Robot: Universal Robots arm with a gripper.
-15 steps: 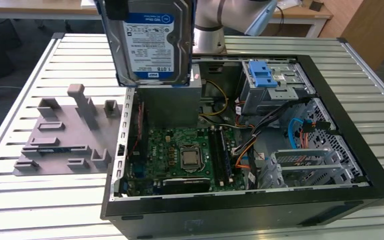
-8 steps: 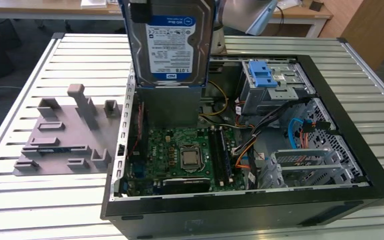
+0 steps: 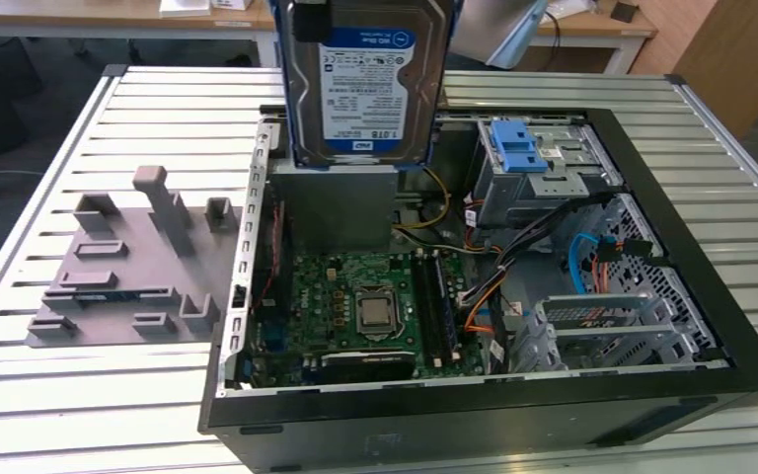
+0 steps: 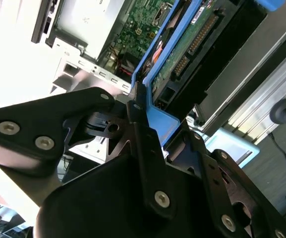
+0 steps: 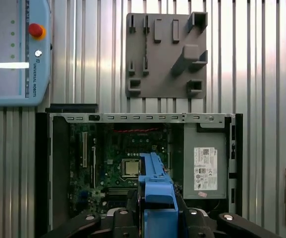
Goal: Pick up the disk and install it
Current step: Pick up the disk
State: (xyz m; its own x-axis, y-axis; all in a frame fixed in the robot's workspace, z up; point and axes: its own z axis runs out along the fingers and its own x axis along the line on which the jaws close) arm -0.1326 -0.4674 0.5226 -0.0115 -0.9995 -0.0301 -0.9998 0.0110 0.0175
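We saw the disk held upright at the top centre of the exterior view, its white-and-blue label facing the camera and its blue bracket framing both long edges. It hung over the far end of the open computer case, apart from the drive cage with the blue latch, which sat further toward the exterior view's right. In the second wrist view the gripper was closed onto the disk's blue bracket: 1 of the black fingers lay flat against 1 side of the bracket and the other pressed from the opposite side, so the jaws were pinching the disk by its edges with nothing else between them. The disk's green circuit board showed beyond the fingers. In the first wrist view the bracket ran out from the gripper above the motherboard, with the grey power supply and its white sticker beside it inside the case. The grey fixture plate lay on the slatted table at the exterior view's left, just beside the case. A pendant with a red button rested on the table.
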